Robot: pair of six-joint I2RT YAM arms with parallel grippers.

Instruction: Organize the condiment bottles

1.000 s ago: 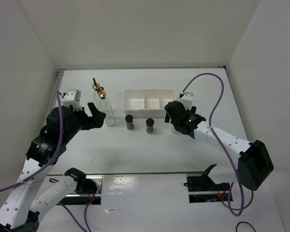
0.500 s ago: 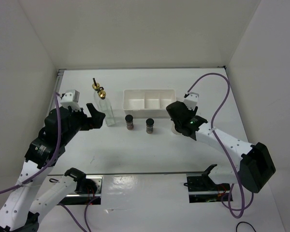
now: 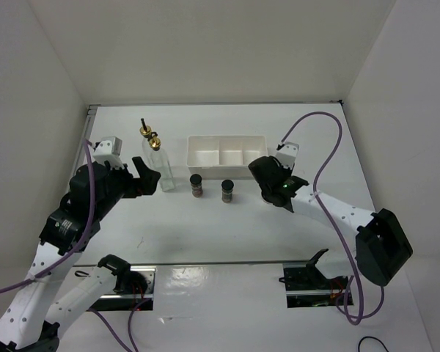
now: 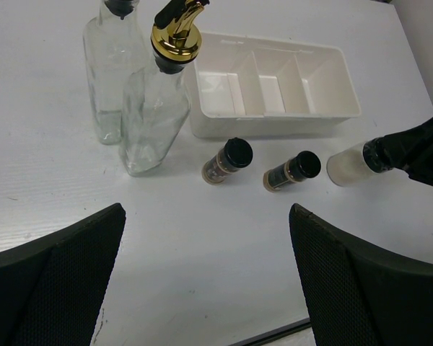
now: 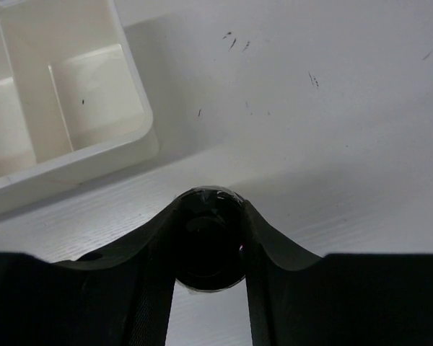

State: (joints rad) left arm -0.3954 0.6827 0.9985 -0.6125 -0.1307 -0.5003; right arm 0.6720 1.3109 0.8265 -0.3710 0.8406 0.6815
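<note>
Starting close to the arms, the white tabletop (image 3: 205,227) holds five bottles and jars in all.

The left end effector (image 4: 206,216) has its two black fingers (image 4: 58,288) wide apart and holds nothing. It sits just beside the glass bottles, on their left.

The right end effector (image 5: 209,216) is clamped on the black cap of the one whitish round jar (image 4: 344,164), with a finger pressed on each side of the cap. That jar is on the right, near the front right corner of the tray. From above, the end effector hides it.

Next are two small dark round jars with black caps. The left dark jar (image 3: 196,184) and the right dark jar (image 3: 227,190) stand side by side but apart. They sit between the glass bottles and the whitish jar, just in front of the tray.

Two tall clear square glass bottles with gold tops stand upright on the left. The front glass bottle (image 4: 153,115) partly covers the back glass bottle (image 4: 112,72).

Farthest back is one white rectangular plastic tray (image 3: 220,173) with three compartments. None of the bottles or jars are in it.
</note>
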